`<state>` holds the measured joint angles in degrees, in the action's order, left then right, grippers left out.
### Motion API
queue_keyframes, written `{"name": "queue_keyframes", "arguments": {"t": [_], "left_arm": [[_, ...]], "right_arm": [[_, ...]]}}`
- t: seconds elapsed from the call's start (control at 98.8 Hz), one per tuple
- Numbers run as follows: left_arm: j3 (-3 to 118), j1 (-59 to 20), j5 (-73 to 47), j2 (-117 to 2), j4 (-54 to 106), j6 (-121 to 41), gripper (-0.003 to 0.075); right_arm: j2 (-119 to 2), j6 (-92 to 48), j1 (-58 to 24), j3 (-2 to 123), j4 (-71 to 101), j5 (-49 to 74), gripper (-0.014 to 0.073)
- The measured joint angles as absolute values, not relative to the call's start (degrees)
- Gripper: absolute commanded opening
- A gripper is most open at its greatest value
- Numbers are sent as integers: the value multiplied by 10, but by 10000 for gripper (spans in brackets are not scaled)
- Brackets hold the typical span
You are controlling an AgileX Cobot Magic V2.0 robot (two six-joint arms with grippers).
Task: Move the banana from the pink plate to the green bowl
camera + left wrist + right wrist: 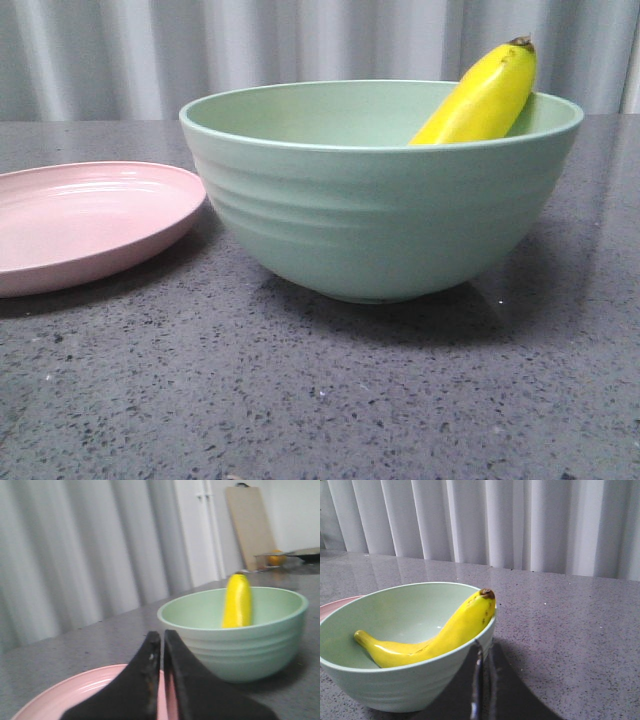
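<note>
**Banana Seated in Green Bowl; Both Pincers Pressed Together**

The banana (485, 97) lay inside the green bowl (380, 215). Its stem end rested low in the bowl, and its dark brown tip leaned against the rim and rose above it on the robot's right side. The bowl stood upright on the dark speckled counter (320, 400).

The pink plate (85, 220) sat on the counter to the left of the bowl, its rim just beside the bowl's wall. Whether the two touched could not be determined. The plate carried nothing.

The left pincer (162, 637) was pressed together, holding nothing, and hung above the plate's near portion. The right pincer (481, 652) was likewise pressed together and empty, positioned just beside the bowl's outer wall, below the banana's tip.
</note>
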<state>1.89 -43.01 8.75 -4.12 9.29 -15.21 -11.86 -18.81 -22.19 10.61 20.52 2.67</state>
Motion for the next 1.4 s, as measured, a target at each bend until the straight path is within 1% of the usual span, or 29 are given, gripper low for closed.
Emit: {"name": "queue_keyframes", "arguments": {"t": [0.04, 0.162, 0.273, 0.385, 0.506, 0.638, 0.79, 0.871, 1.397], "left_arm": [[8, -400, 113, -41, 88, -133, -20], [0, -310, 139, -37, 69, -63, -20], [0, -234, 132, -36, 44, -26, -20], [0, -160, 84, -26, 34, -15, -20], [0, -100, 11, -3, 31, -13, -20], [0, -51, -69, 2, 30, -12, -20], [0, -26, -155, 2, 29, -12, -20], [0, -23, -180, 2, 26, -11, -20], [0, -23, -183, 2, 23, -11, -20]], "right_arm": [[-119, -188, -222, 106, 205, 27, -65], [-119, -188, -222, 106, 205, 27, -65], [-119, -188, -222, 106, 205, 27, -65], [-119, -188, -222, 106, 205, 27, -65], [-119, -188, -222, 106, 205, 27, -65], [-119, -188, -222, 106, 205, 27, -65], [-119, -188, -222, 106, 205, 27, -65], [-119, -188, -222, 106, 205, 27, -65], [-119, -188, -222, 106, 205, 28, -65]]}}
